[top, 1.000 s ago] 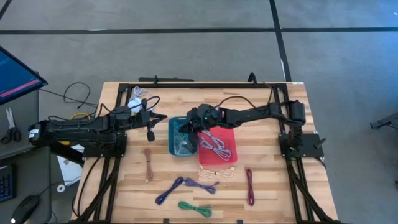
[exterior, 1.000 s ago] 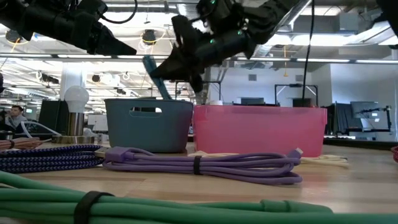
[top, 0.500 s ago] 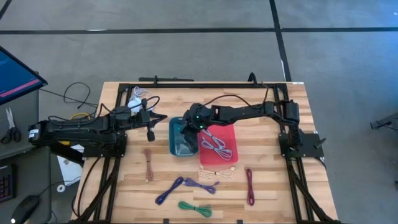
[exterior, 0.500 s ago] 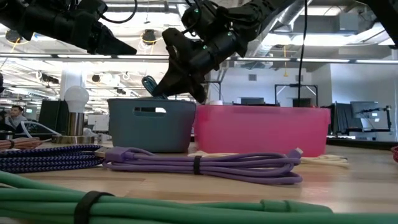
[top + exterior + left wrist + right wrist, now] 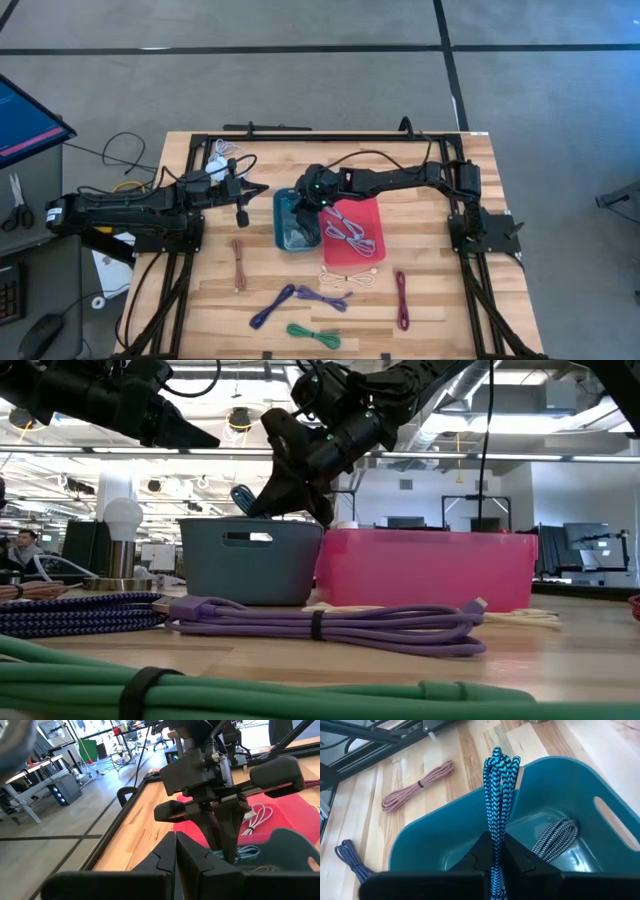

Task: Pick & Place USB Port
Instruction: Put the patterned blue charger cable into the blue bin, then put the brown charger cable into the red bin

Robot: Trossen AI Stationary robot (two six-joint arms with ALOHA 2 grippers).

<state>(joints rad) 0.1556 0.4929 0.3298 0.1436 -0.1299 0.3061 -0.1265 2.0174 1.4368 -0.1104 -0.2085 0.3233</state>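
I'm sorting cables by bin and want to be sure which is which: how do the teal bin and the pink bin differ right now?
The teal bin is narrower, with handle slots; the pink bin is wider. The right gripper holds a blue braided cable over the teal bin; nothing hangs over the pink bin. Both sit side by side and hold coiled cables.

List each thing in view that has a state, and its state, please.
Right gripper: shut on blue cable, above teal bin.
Blue cable: held, hanging over bin.
Teal bin: holds a cable already.
Pink tray: holds a cable.
Left gripper: shut, empty, raised beside the bin.
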